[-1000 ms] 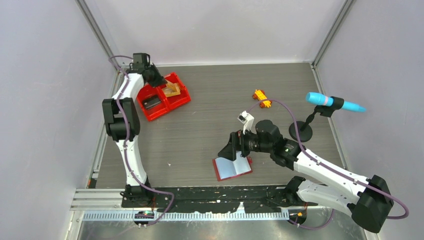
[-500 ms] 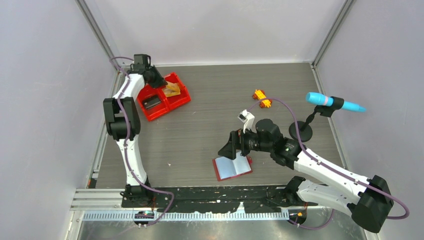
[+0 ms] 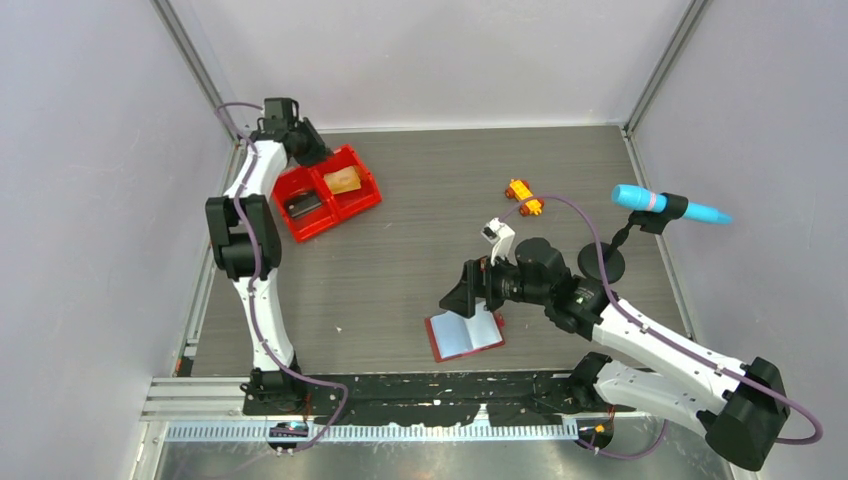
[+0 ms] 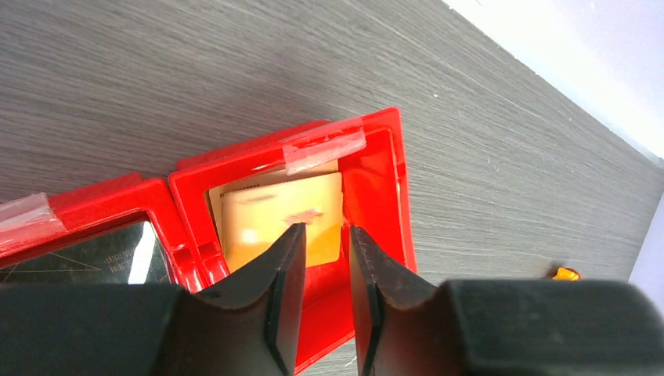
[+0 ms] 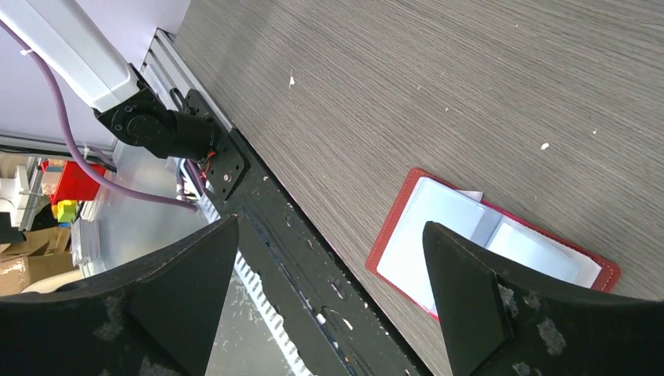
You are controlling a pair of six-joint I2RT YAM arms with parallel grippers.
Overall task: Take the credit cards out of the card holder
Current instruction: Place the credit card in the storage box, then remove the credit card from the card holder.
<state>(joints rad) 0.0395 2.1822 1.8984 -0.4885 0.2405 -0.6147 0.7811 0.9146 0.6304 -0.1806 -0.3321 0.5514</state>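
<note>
The dark red card holder [image 3: 465,335] lies open on the table near the front edge, pale blue lining up; it also shows in the right wrist view [image 5: 438,227]. My right gripper [image 3: 466,296] hovers just above it, jaws wide open and empty [image 5: 329,227]. An orange-yellow credit card [image 3: 343,181] lies flat in the right compartment of the red bin [image 3: 368,198], on top of a paler card [image 4: 266,176]. My left gripper [image 3: 310,150] is above the bin's far edge, jaws slightly apart and empty [image 4: 325,229], over the card [image 4: 274,215].
The red bin's [image 4: 384,180] left compartment holds a dark flat card [image 3: 303,206]. An orange-yellow toy vehicle [image 3: 523,197] sits mid-right on the table. A blue microphone-like object [image 3: 668,206] on a black stand [image 3: 602,263] stands at the right.
My left gripper let go of the orange-yellow card, which now lies flat in the bin, and drew back toward the far left. My right gripper barely moved.
</note>
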